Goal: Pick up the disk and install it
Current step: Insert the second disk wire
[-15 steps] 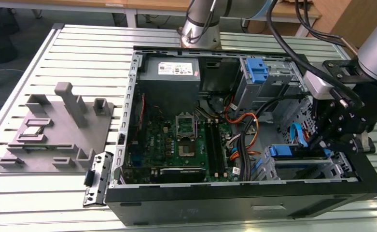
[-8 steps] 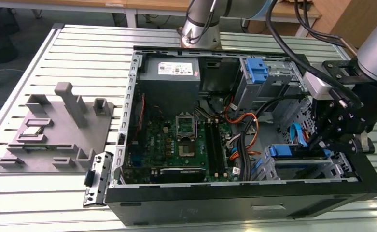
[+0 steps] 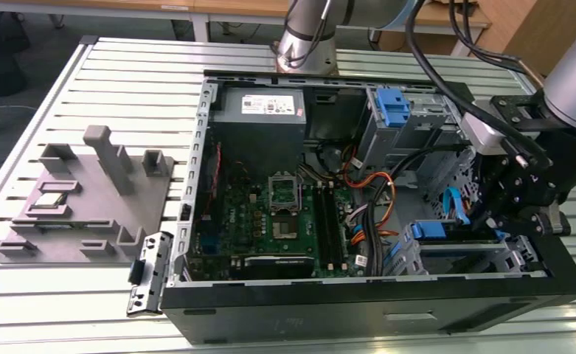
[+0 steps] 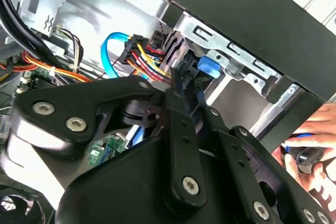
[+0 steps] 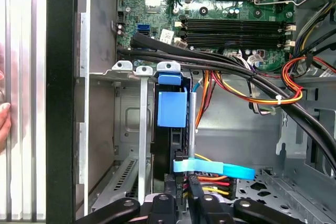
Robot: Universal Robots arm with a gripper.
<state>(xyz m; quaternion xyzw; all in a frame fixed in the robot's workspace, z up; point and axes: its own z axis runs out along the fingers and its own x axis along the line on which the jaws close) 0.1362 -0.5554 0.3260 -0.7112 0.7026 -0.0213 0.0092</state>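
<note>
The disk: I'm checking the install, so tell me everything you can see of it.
In the first wrist view the disk stands on edge in the case's drive bay, showing a thin dark edge with a blue plastic rail piece. Bare metal bay walls flank it. A light-blue flat cable and coloured wires sit at its near end, where the gripper is closest. Its broad faces are hidden.

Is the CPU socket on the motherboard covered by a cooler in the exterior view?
No. The CPU socket on the motherboard lies bare inside the open computer case, with no cooler or fan over it.
</note>
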